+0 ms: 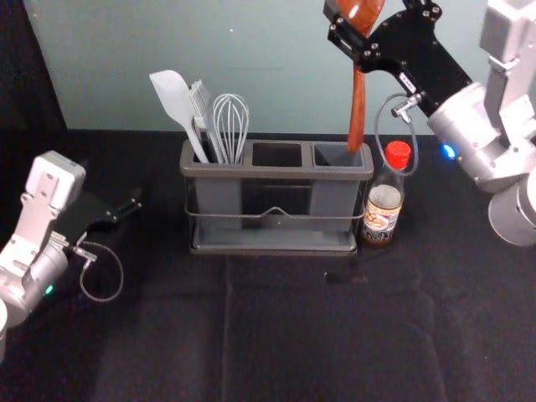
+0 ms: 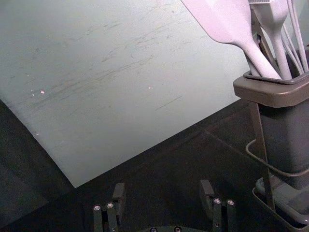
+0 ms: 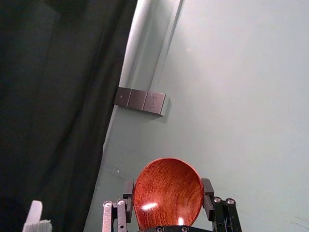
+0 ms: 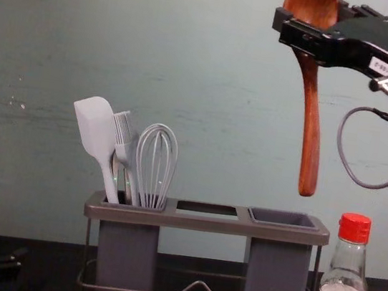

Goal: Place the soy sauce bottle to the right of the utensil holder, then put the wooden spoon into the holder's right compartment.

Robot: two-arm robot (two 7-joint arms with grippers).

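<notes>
The fingers [image 3: 208, 194] of the right gripper [image 4: 310, 15] were found clamped on the bowl of the wooden spoon [image 4: 310, 133], one against each side, parted by the bowl's width. In the head view, this gripper stood at one o'clock from the utensil holder [image 1: 268, 172]. The spoon hung handle down, nearly upright with a slight lean. In the chest view, its handle end was above the holder's right compartment [image 4: 277, 273], apart from the rim.

The soy sauce bottle [image 1: 383, 201] stood upright just beside the holder, at three o'clock from it in the head view, its red cap [image 1: 398, 154] on. Whether bottle and holder touched could not be determined.

The left gripper [image 1: 126, 209] was parked at nine o'clock from the holder in the head view. Its fingers stood wide apart, as recorded in the left wrist view.

The holder's left compartment [image 4: 127, 252] held a spatula [image 1: 173, 99], a brush [image 4: 126, 152] and a whisk [image 1: 230, 126], heads up. The spatula leaned towards eleven o'clock in the chest view. The holder rested on a dark tabletop [image 1: 276, 335].
</notes>
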